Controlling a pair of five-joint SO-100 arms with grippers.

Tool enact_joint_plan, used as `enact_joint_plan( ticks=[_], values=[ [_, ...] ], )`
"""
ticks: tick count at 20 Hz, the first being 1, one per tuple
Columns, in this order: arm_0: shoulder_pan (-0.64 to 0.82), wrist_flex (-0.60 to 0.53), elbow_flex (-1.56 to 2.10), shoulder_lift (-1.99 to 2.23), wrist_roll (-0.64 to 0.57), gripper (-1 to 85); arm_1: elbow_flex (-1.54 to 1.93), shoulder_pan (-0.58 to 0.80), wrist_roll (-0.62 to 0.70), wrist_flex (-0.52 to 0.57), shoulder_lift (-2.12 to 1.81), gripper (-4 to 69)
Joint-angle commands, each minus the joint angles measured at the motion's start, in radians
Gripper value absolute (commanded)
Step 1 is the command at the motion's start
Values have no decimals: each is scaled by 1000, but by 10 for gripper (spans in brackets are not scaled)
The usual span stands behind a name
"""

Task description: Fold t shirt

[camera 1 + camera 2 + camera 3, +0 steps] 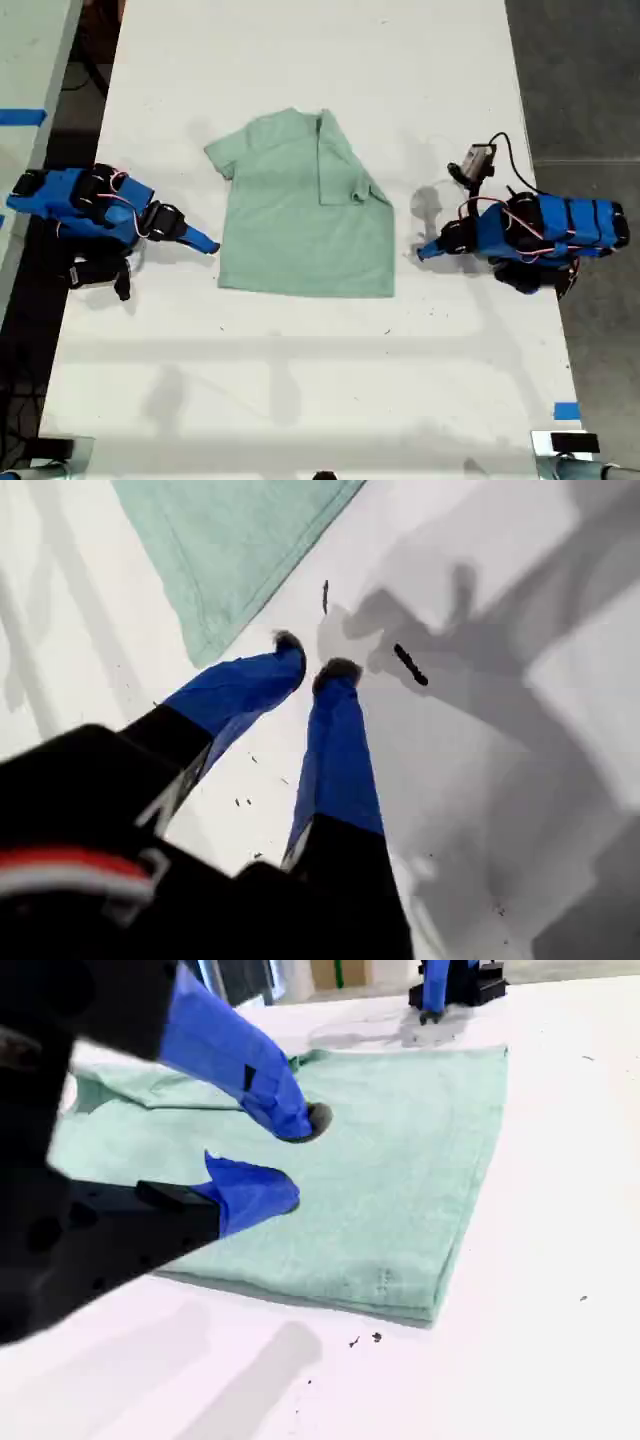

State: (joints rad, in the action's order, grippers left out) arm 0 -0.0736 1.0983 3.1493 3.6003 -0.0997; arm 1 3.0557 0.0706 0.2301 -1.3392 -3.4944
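The pale mint-green cloth t shirt (300,215) is lying partly folded on the white table (300,380), its long axis running collar-to-hem, collar pointing toward the exterior view's top. My first gripper (310,668) and my second gripper (285,1160) are both gaping slightly, holding nothing.

Bright, even overhead lighting.
Soft multiple shadows are cast on the white table (300,380); near wrist-view parts are blurred.

Robotics lab or workshop bench. Evidence: long white table (300,60) on grey floor (580,80); blue tape marks at 4 o'clock (566,410) and 9 o'clock (22,117); small camera (478,160) with cable at 3 o'clock.
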Motion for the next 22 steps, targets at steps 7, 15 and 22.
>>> enact_joint_plan(
  ticks=[7,15,22],
  values=[
    [11,48,-106,8,325,144,57,218,37,81,-14,1],
    [112,9,-129,8,199,-1,57,213,29,78,-14,1],
    [555,-155,-497,-284,-284,65,57,210,41,78,-14,1]
  ],
)
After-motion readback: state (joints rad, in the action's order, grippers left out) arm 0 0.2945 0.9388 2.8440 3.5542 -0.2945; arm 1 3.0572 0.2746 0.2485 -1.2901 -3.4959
